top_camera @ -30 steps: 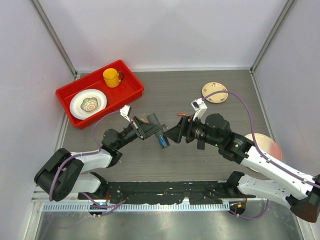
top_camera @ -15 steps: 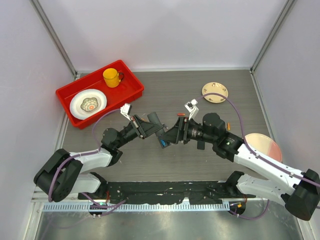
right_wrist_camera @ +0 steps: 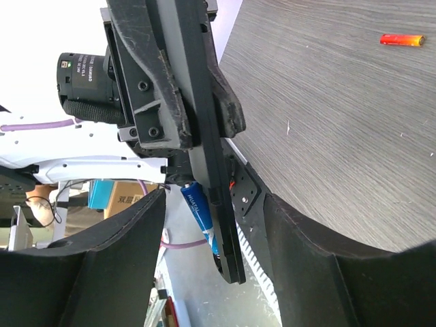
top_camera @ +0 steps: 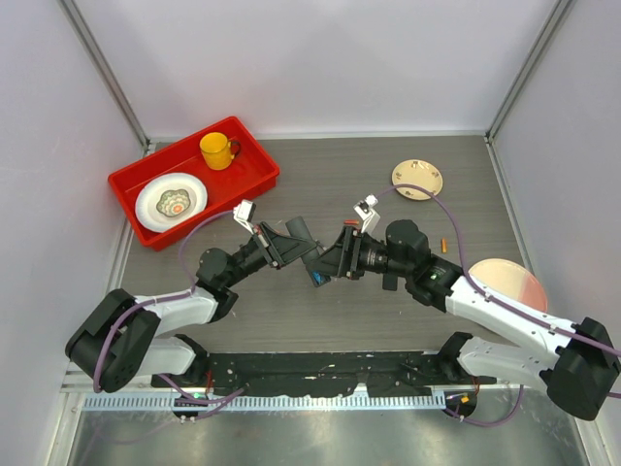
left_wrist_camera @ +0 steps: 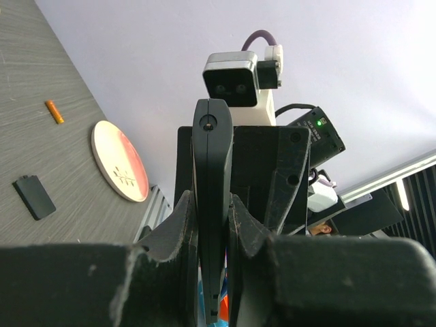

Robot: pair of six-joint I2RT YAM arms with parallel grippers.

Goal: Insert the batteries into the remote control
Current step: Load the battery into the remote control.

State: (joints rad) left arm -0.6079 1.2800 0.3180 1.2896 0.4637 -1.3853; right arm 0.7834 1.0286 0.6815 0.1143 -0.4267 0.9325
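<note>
My left gripper (top_camera: 296, 245) is shut on the slim black remote control (left_wrist_camera: 211, 177) and holds it edge-on above the table. In the right wrist view the remote (right_wrist_camera: 204, 136) has a blue battery (right_wrist_camera: 203, 219) lying along its lower end; that battery also shows in the top view (top_camera: 316, 277). My right gripper (right_wrist_camera: 214, 199) is open, with one finger on each side of the remote's end and the battery, touching neither. An orange-red battery (right_wrist_camera: 402, 40) lies loose on the table, right of the right arm (top_camera: 442, 244).
A small black square piece (left_wrist_camera: 34, 197) lies on the table near a pink-and-white disc (top_camera: 514, 283). A wooden disc (top_camera: 417, 179) sits at the back right. A red tray (top_camera: 254, 165) at the back left holds a yellow mug (top_camera: 217, 149) and a plate (top_camera: 172, 201).
My right gripper has moved left toward the remote and now straddles its end. The left gripper has held the remote nearly still.
</note>
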